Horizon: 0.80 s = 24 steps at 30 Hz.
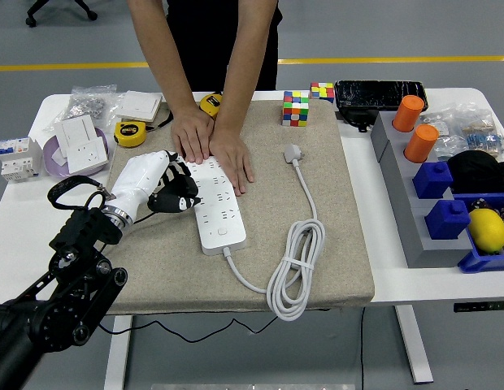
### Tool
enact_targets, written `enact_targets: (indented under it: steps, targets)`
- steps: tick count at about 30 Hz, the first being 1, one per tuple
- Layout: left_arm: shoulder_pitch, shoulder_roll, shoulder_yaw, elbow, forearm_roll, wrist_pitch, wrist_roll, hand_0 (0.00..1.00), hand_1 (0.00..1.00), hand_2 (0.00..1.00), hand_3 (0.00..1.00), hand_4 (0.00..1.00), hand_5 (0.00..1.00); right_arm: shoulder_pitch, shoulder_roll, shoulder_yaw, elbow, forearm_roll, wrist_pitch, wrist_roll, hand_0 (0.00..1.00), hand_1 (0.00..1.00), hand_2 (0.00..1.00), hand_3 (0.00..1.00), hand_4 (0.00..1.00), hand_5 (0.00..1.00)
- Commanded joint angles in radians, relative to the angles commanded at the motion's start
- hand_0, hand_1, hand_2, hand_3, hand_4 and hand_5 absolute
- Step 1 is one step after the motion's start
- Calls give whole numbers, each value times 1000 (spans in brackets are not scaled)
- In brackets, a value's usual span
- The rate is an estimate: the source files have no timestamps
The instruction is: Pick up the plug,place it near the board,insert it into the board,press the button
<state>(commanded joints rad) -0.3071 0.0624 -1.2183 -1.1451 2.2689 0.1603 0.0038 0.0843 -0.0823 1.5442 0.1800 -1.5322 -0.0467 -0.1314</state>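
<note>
The plug [293,152] lies loose on the beige mat [341,244], right of the mat's middle and well apart from any hand. Its white cable [309,195] runs toward the near edge, gathers into a coil [294,272] and curves back to the near end of the board [213,207]. The board, a white power strip, lies lengthwise on the mat's left half, its near end angled slightly to the right.

A person stands at the far side of the desk [24,219] and presses both hands flat at the board's far end: one person's hand [191,134] on the mat just beside it, the other person's hand [232,158] laid across the board's far end.

The robot's left hand [158,187], white-shelled with black fingers [183,199], sits against the board's left edge; the fingers are curled, their tips touching the board's side, and they hold nothing. The black left arm [57,284] comes in from the lower left corner.

Around the mat: two yellow tape measures [131,133], a wall socket plate [83,145] in a purple dish [50,158], two colour cubes [296,108], a black case [379,93], and on the right a grey rack [406,219] with orange cylinders [415,128], blue blocks [439,199] and a yellow lemon-like object [487,229].
</note>
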Motion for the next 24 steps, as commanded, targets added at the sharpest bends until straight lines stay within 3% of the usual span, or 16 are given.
enact_targets:
  steps: [6,13,18,19,24]
  targets:
    - [8,4,-49,5,0,5,2,302,209,313,481,699,33,-1,0,0,0,0,0,-1,823,720,718,761,998,998]
    - [-5,0,-125,113,0,23,6,309,227,313,483,700,44,-2,1,-4,0,3,0,0,822,720,718,761,998,998]
    - [6,1,-132,119,0,-2,-11,309,227,313,483,700,44,-2,1,3,0,-1,1,-1,822,720,718,761,998,998]
    - [7,0,-133,118,0,-20,-14,448,550,508,516,990,383,-2,1,5,0,-2,0,-1,822,720,718,761,998,998]
    - [14,-1,-121,111,-46,-100,-20,448,550,508,516,990,383,1,1,2,0,3,0,0,822,720,718,761,998,998]
